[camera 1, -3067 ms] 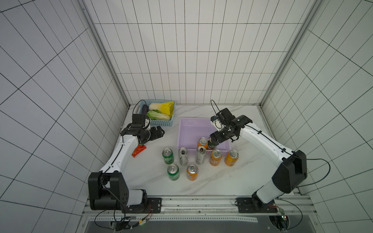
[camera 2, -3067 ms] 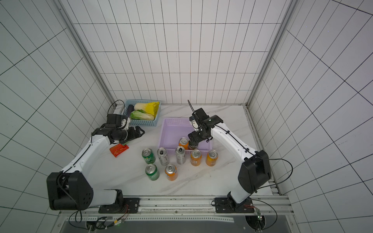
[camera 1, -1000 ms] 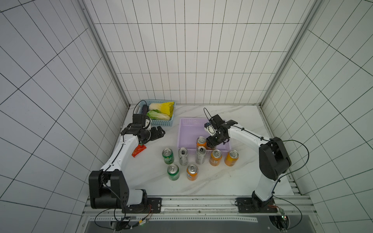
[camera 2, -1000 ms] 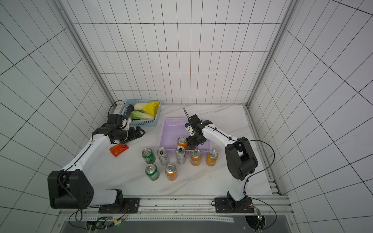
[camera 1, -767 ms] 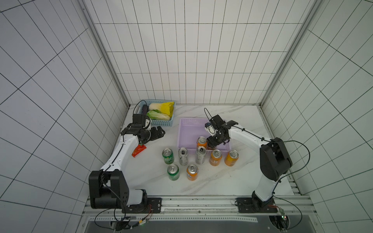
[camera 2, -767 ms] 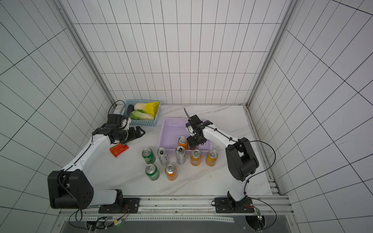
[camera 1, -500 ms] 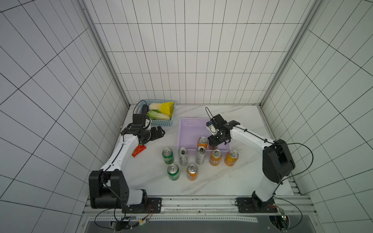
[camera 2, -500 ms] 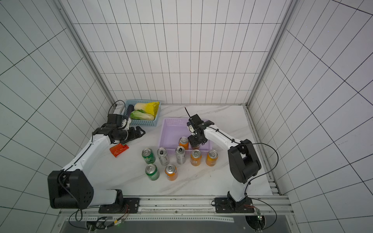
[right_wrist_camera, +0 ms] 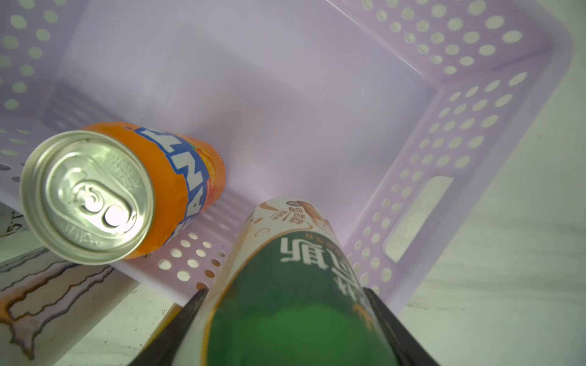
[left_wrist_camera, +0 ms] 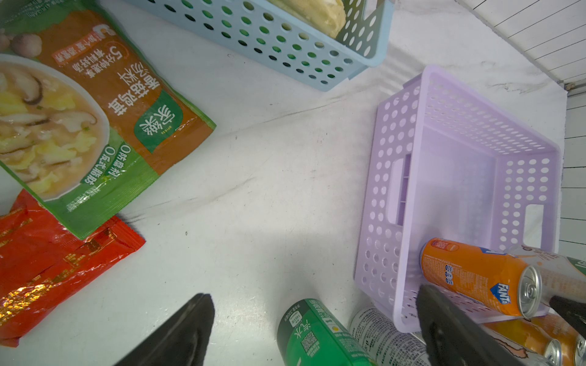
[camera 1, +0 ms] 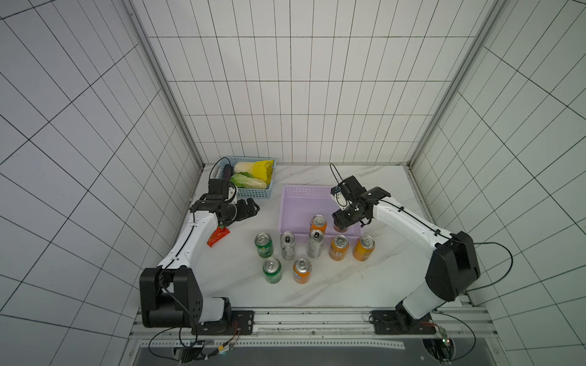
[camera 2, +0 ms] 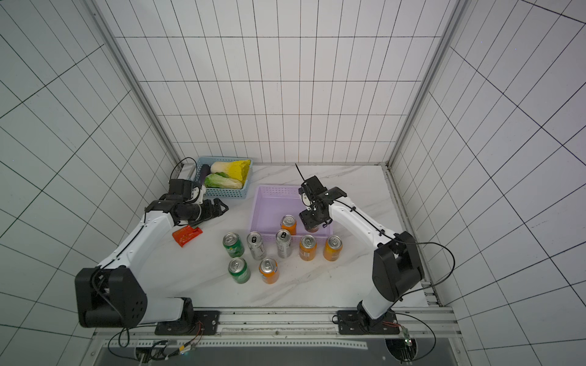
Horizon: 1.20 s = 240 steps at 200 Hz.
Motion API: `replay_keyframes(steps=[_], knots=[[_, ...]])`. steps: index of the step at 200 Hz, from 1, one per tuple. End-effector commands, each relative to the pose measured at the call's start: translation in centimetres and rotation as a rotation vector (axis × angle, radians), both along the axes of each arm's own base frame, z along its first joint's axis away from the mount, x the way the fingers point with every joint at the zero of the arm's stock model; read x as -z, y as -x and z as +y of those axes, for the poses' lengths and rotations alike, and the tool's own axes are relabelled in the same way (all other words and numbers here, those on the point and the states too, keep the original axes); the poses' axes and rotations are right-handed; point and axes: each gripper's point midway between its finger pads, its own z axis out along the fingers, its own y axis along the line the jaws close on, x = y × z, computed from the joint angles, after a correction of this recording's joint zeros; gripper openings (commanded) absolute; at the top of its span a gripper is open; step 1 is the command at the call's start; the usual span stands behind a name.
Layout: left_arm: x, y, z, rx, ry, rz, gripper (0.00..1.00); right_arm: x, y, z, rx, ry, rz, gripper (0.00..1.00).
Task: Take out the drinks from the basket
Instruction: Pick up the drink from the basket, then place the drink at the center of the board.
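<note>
Right tool (right_wrist_camera: 285, 298) clamps dark green-and-white metal can (right_wrist_camera: 295, 253) inside lilac perforated plastic basket (right_wrist_camera: 444, 126); advise vertical lift clear of adjacent orange metal can (right_wrist_camera: 177, 177). Left tool (camera 1: 252, 209) wide, empty.

Marble table (camera 1: 317, 291): cans (camera 1: 338, 247), lilac basket (camera 1: 298, 202), packet (camera 1: 218, 236).

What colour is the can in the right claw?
The can is dark green and cream; right wrist view.

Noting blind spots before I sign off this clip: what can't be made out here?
- Dark green can: its top is cut off by the right wrist view's edge; in both top views the right hand covers it.
- Whether it touches the lilac basket floor: cannot tell.
- Green soup packet: largely hidden beneath the left arm in both top views.
</note>
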Motion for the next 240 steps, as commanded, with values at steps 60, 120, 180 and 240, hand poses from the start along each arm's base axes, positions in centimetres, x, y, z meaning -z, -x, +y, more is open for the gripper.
replay_keyframes(steps=[60,120,180,240], knots=[[-0.1,-0.1,0.1,0.009,-0.002,-0.013,0.98,-8.8,0.8,-0.6,0.027,-0.056,-0.167,0.55],[-0.3,-0.2,0.1,0.010,-0.003,-0.019,0.98,-11.8,3.5,0.4,-0.007,-0.047,-0.201,0.55],[-0.3,-0.1,0.1,0.012,-0.001,-0.019,0.98,-14.3,7.2,2.0,-0.057,-0.111,-0.191,0.55],[-0.4,-0.1,0.1,0.010,-0.004,-0.022,0.98,-13.9,10.3,2.2,-0.083,-0.140,-0.139,0.55]])
